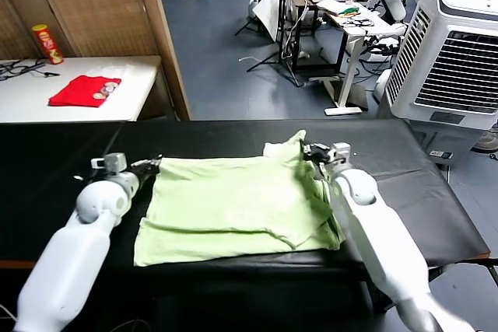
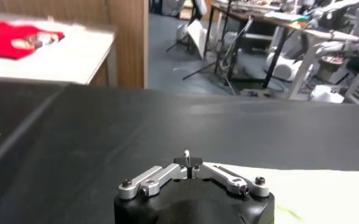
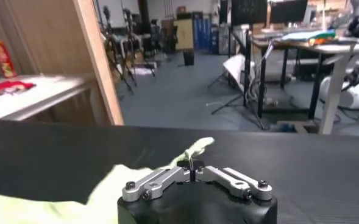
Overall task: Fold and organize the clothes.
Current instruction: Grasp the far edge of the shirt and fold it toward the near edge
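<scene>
The clothes are one pale green T-shirt, lying partly folded on the black table. A raised flap stands at its far right corner. My left gripper is raised above the table at the shirt's far left corner, shut, with the cloth edge running in under its tips. At the far right corner my right gripper is shut on the cloth. In the right wrist view a green tip of the shirt pokes out just beyond the closed jaws.
A white side table at the back left carries a folded red garment and a red can. A wooden partition stands behind the table. A large white air cooler is at the right.
</scene>
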Motion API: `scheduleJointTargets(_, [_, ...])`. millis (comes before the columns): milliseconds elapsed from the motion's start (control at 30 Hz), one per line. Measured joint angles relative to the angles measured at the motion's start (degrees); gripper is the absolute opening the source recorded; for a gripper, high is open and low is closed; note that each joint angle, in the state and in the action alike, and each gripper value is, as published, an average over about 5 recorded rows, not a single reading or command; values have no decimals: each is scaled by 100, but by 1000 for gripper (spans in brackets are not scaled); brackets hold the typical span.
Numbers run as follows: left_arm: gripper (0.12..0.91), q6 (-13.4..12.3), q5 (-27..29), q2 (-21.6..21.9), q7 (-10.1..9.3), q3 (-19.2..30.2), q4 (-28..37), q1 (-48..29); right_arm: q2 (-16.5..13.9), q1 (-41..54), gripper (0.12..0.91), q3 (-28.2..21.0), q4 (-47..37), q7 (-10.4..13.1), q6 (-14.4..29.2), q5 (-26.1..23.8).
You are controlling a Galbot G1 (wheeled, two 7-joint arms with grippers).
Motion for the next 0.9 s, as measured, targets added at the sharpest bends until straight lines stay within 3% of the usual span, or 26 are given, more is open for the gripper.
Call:
scheduleJointTargets(433, [128,-133,25,198,-118,-838,-1496,1759,-806,-1343,126,380,1720,292,-670,209])
scheduleJointTargets(900, [128,-174,335,191,-147,-1343,-2572,3279,-981,-2224,126,481,2484,376,-1132,-62])
